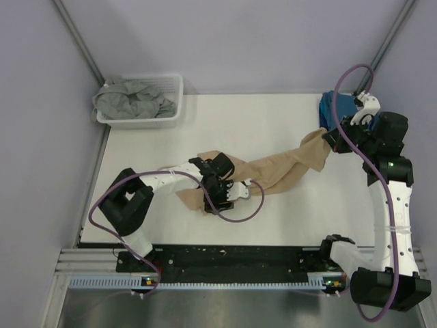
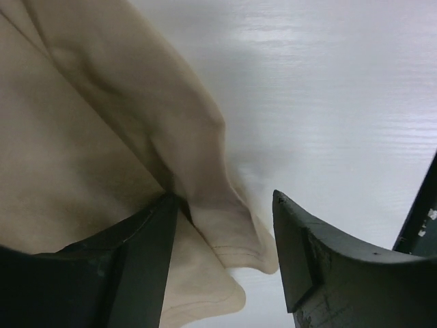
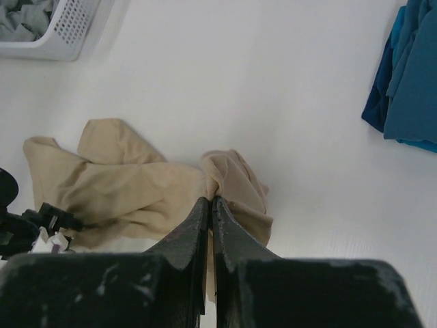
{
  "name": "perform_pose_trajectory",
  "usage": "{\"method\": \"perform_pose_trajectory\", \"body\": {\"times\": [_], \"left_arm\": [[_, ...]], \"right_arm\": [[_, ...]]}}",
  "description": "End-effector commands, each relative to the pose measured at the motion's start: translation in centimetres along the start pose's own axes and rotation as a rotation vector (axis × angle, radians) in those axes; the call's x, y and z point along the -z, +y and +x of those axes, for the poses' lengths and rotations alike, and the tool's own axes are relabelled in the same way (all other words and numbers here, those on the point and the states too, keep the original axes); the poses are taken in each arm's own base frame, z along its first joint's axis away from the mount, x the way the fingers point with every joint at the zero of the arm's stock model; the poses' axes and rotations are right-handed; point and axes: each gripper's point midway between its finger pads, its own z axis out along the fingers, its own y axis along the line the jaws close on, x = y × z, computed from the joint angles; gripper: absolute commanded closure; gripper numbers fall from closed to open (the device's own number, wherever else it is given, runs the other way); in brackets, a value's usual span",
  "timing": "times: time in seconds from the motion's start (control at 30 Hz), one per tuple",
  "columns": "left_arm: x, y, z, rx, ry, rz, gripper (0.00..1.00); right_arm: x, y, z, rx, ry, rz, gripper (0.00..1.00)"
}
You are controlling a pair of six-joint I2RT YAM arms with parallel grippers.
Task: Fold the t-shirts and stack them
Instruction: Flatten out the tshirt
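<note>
Over on the far right, the right gripper is clenched tight on the tan t-shirt, a bunched corner of the cloth pinched right at its fingertips. You can see it plainly from the right wrist: the two black fingers are pressed together with the fabric puckering out just above them.

From that pinch the tan t-shirt stretches in a long, twisted band across the white table, down and leftward to the middle, where the rest of it lies rumpled under the left arm's wrist.

The left gripper sits low over that crumpled end. From the left wrist view its jaws stand apart. A folded hem of the tan cloth hangs between them, lying against one finger, with a bare strip of table showing before the other. So it is released, not clamped on anything.

The teal-blue t-shirt lies neatly folded at the far right corner of the table, just behind the right gripper and apart from the tan one.

The grey-green t-shirt is piled inside the white slatted basket at the far left corner, well away from both grippers.
</note>
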Motion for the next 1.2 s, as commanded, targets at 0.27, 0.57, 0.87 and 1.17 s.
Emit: {"method": "perform_pose_trajectory", "body": {"times": [0.27, 0.57, 0.87, 1.17], "left_arm": [[9.3, -0.1, -2.7, 0.045, -0.032, -0.074, 1.00], [30.3, 3.6, -2.3, 0.125, -0.256, -0.573, 1.00], [44.0, 3.2, -0.5, 0.184, -0.311, -1.009, 1.00], [45.0, 8.5, -0.5, 0.190, -0.260, -1.122, 1.00]], "right_arm": [[1.8, 0.2, -3.7, 0.035, -0.097, 0.057, 1.00], [9.3, 3.2, -11.5, 0.134, -0.340, 0.133, 1.00], [20.1, 9.5, -16.8, 0.267, -0.628, 0.114, 1.00], [14.3, 8.1, -18.4, 0.224, -0.555, 0.024, 1.00]]}}
